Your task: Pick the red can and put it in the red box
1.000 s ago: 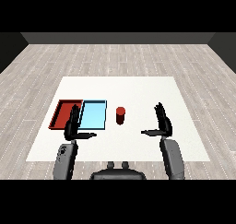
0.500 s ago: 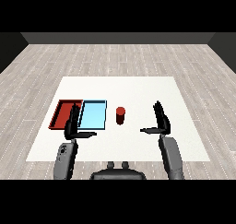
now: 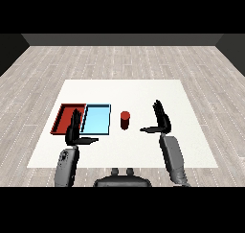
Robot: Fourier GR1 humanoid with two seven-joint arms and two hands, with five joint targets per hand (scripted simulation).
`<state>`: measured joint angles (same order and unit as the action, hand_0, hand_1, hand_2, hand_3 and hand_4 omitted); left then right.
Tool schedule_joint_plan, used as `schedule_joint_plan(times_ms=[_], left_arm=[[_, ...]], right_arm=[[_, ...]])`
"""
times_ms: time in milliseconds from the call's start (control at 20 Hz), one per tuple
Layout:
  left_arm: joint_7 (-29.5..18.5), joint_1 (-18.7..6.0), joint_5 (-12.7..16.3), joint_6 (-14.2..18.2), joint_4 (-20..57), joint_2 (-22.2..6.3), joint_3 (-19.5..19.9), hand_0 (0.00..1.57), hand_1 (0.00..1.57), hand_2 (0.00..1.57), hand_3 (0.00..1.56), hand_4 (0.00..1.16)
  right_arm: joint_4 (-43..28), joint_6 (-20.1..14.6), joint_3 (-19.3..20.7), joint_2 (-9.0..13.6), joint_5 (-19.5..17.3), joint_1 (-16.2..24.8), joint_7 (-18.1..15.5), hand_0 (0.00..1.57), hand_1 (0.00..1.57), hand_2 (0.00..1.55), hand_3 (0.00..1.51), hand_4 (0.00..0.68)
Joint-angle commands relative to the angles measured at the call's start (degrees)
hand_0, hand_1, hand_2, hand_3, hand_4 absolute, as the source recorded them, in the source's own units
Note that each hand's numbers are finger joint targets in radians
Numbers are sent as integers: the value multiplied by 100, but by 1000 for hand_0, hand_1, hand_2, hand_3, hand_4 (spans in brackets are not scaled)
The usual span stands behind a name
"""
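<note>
Upright on the white table (image 3: 143,90) stands the red can (image 3: 125,120), just right of the blue tray (image 3: 96,119) and apart from it. Beside that tray, on its left, lies the red tray (image 3: 68,118), the two touching side by side. The right hand (image 3: 162,119) hangs to the right of the can, fingers straight and thumb stretched toward it, holding nothing. The left hand (image 3: 74,131) sits over the near edge of the trays, fingers straight, thumb out, also holding nothing
</note>
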<state>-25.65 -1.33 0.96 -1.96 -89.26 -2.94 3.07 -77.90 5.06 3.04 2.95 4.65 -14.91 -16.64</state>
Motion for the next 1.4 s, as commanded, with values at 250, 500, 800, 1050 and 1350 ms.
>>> schedule_joint_plan(times_ms=[250,500,800,1050,1350], left_arm=[[690,-221,-50,305,-395,182,-166,0,0,0,0,0],[211,184,144,10,-305,62,1,0,0,0,0,0],[53,314,228,-129,-309,14,51,0,0,0,0,0],[102,16,274,-144,-40,-65,167,0,0,0,0,0],[300,-135,328,-142,-98,25,45,0,0,0,0,0]], right_arm=[[632,302,115,-35,405,-183,-72,0,0,0,0,0],[1638,-148,-148,-291,475,-724,-690,0,0,0,0,0],[2695,-453,-368,-294,611,-1390,-1169,0,0,0,0,0],[2529,-795,-1254,-295,1056,-939,-1414,0,0,0,0,0],[3526,-396,-737,-295,1227,-1785,-1496,0,0,0,0,0]])
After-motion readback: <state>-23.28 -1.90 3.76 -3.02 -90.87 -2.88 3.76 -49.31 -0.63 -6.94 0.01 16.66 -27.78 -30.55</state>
